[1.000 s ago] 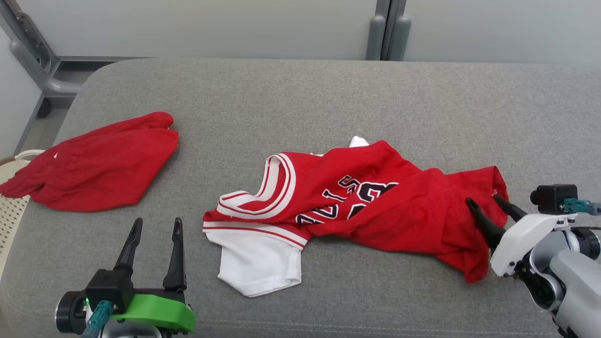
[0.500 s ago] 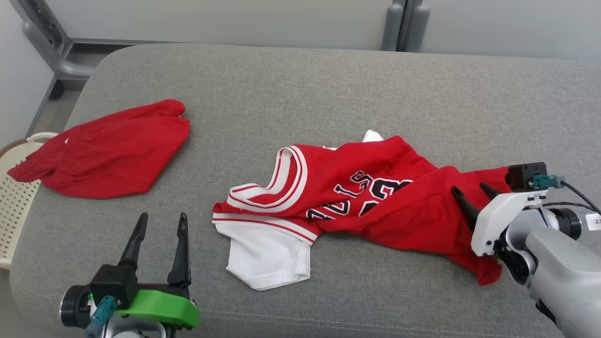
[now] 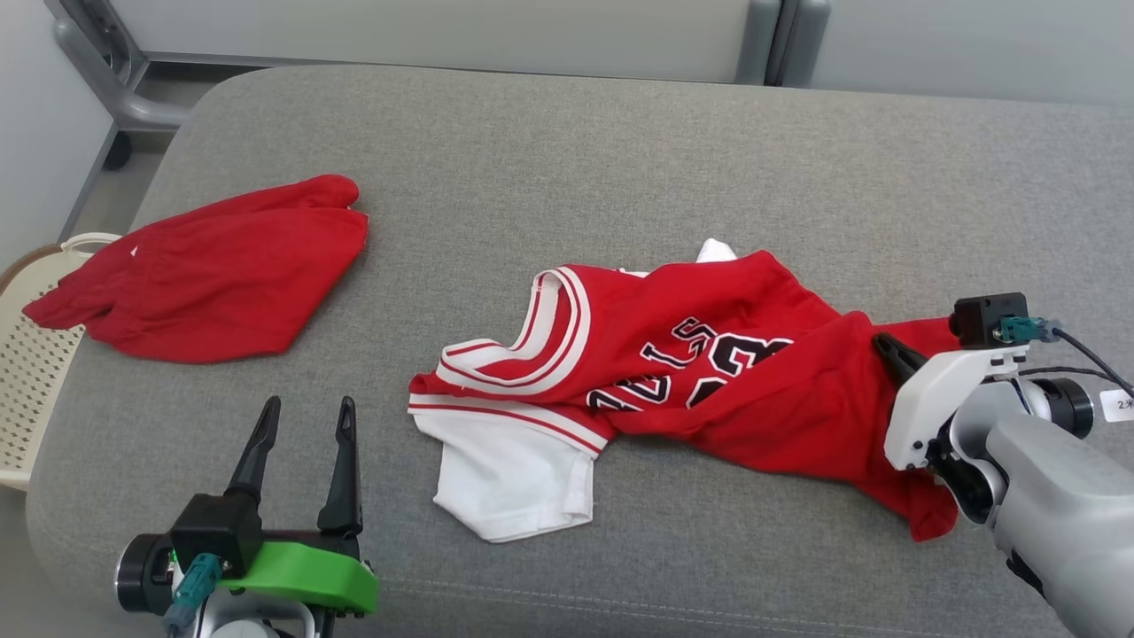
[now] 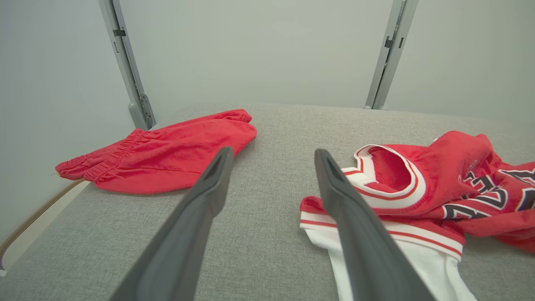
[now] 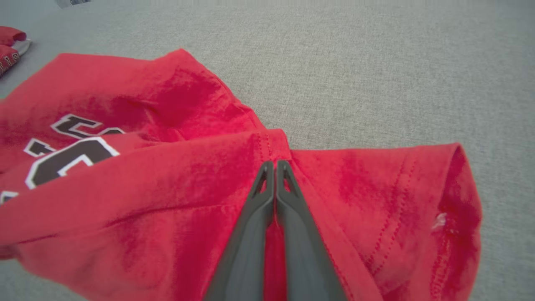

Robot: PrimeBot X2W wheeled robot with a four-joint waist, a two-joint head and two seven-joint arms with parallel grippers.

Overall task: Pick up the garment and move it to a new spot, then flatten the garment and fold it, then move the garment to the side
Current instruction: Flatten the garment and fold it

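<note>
The garment (image 3: 709,372), a red jersey with black lettering, white trim and a white sleeve, lies crumpled across the middle of the grey cushion (image 3: 620,151). My right gripper (image 3: 890,353) rests on its right end, near the hem. In the right wrist view that gripper (image 5: 274,164) is shut, its tips pinching a raised fold of the garment (image 5: 167,167). My left gripper (image 3: 304,409) stands open at the lower left, apart from the cloth. In the left wrist view the left gripper (image 4: 271,154) holds nothing, with the garment's collar (image 4: 388,175) just to its right.
Red shorts (image 3: 213,275) lie on the cushion's left side, one end hanging over the edge above a cream perforated basket (image 3: 27,354). Grey frame posts (image 3: 780,40) stand behind the cushion. Bare cushion stretches behind and to the right of the jersey.
My right gripper has gone from open over the jersey's right end to shut on a fold there. The head camera has shifted, sliding the scene right. The left gripper is unchanged.
</note>
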